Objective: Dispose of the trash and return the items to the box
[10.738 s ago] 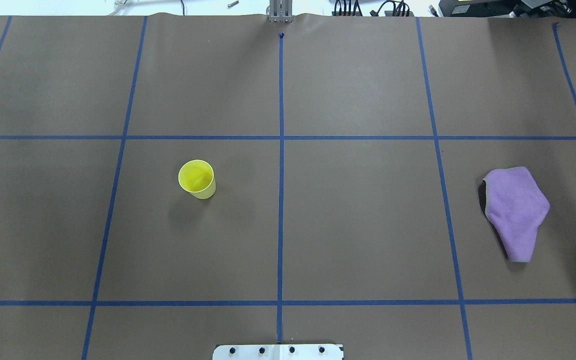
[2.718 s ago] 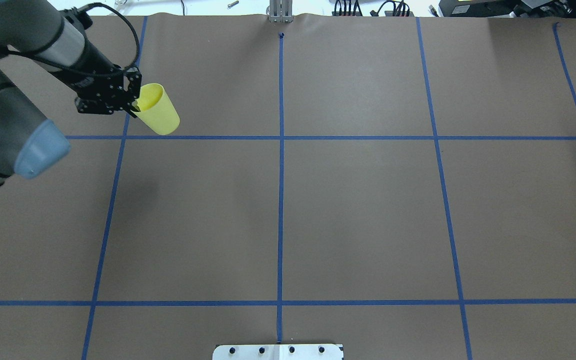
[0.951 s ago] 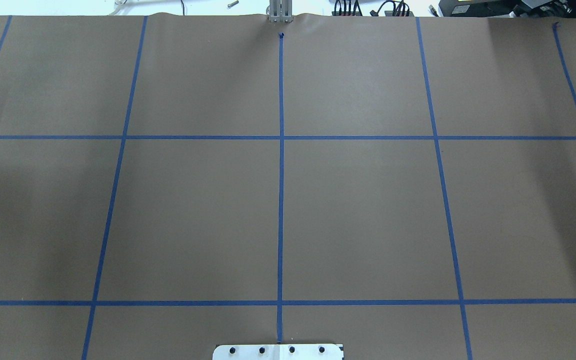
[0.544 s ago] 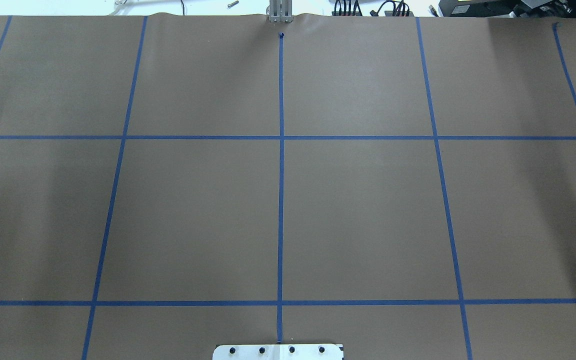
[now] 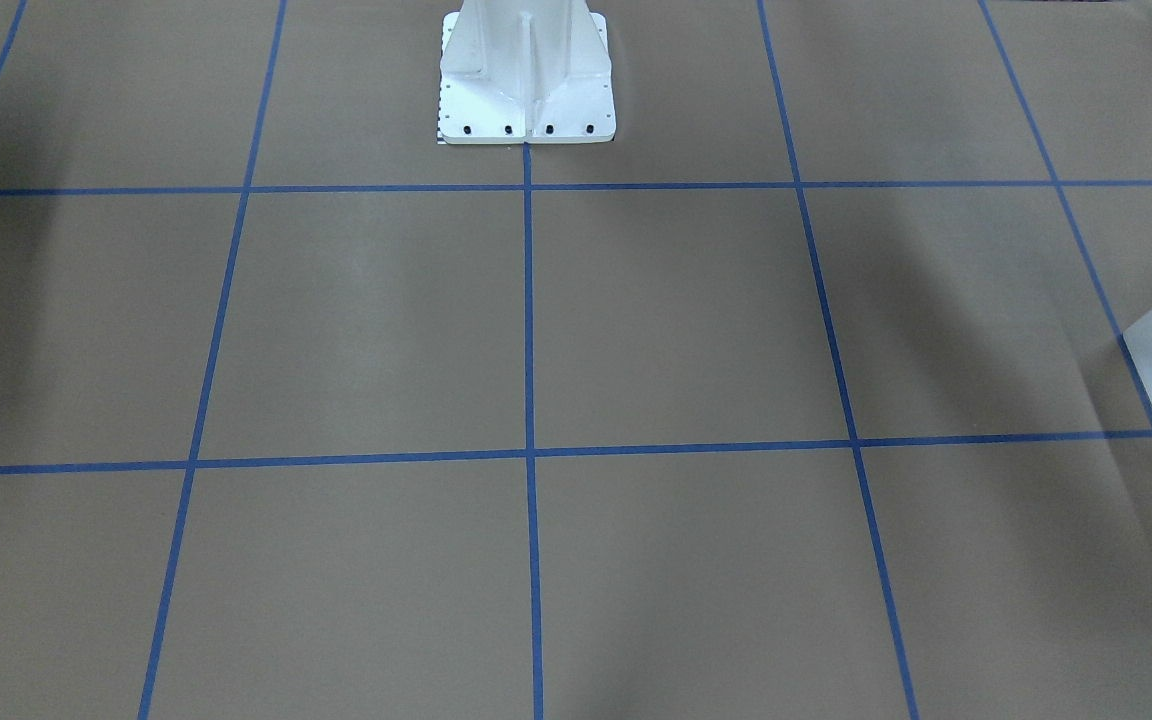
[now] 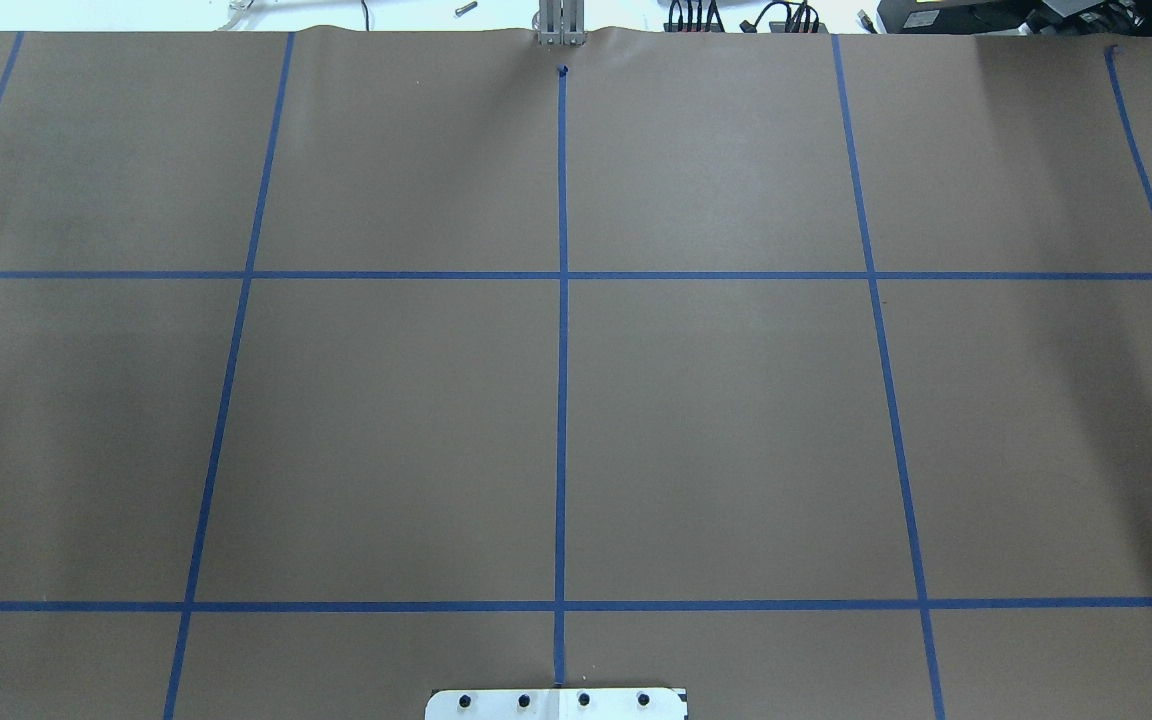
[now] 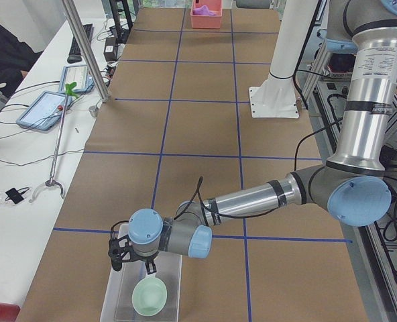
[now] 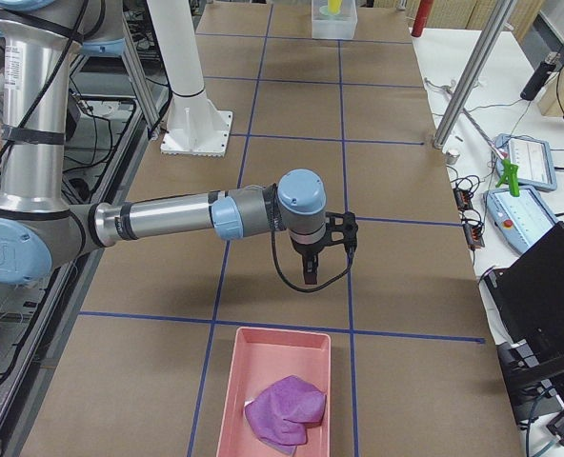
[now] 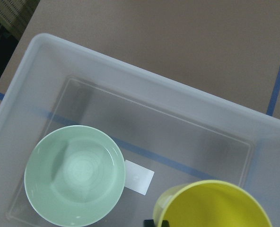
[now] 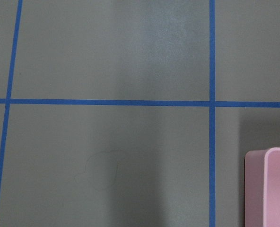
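We see the mint bowl [image 9: 74,174] inside the frosted box [image 9: 144,85] at the left end of the surface [image 6: 716,430]. The yellow cup [image 9: 213,205] is over the box, held in the left jaws. The right jaws hang near the pink tray [image 8: 274,357]. The left jaws are clenched, but for the right jaws we cannot tell if they are clenched or released.

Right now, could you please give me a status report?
Left pincer over box, at cup rim, gripping it. Right pincer above table near pink tray, state unclear. Bowl in box. Nothing seen blocking.
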Controlling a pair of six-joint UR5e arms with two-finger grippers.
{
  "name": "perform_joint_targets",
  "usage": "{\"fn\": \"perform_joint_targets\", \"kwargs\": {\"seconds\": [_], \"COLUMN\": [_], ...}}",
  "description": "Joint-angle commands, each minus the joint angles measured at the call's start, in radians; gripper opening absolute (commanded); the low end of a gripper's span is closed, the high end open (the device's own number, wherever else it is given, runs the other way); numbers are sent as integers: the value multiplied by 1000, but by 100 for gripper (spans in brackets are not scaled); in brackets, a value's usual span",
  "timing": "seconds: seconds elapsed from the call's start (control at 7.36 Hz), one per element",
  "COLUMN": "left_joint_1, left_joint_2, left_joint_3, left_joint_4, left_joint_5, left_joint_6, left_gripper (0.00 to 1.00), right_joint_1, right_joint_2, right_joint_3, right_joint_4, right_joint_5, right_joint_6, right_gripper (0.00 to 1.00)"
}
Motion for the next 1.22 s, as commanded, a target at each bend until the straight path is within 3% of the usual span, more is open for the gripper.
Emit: {"fn": "perform_joint_targets", "kwargs": {"seconds": [0.0, 0.27, 0.82, 0.95, 1.09], "left_joint_1": [86, 91, 97, 103, 103], "left_joint_2": [14, 16, 25, 25, 25], "left_joint_3": [6, 18, 34, 34, 34], "left_joint_4": [-99, -98, -104, -104, -104], "left_joint_5": [4, 96, 113, 113, 112], "left_joint_6": [-125, -116, -120, -121, -116], "left_gripper": [0, 0, 0, 4, 63], "right_joint_1": [0, 0, 0, 0, 0], "right_joint_2": [0, -2, -2, 0, 0], "right_joint_3": [0, 0, 0, 0, 2], "right_joint_4": [-1, -1, -1, -1, -1], "right_joint_5": [4, 4, 6, 6, 6], "right_joint_6": [0, 0, 0, 0, 0], "right_gripper": [100, 100, 100, 100, 100]}}
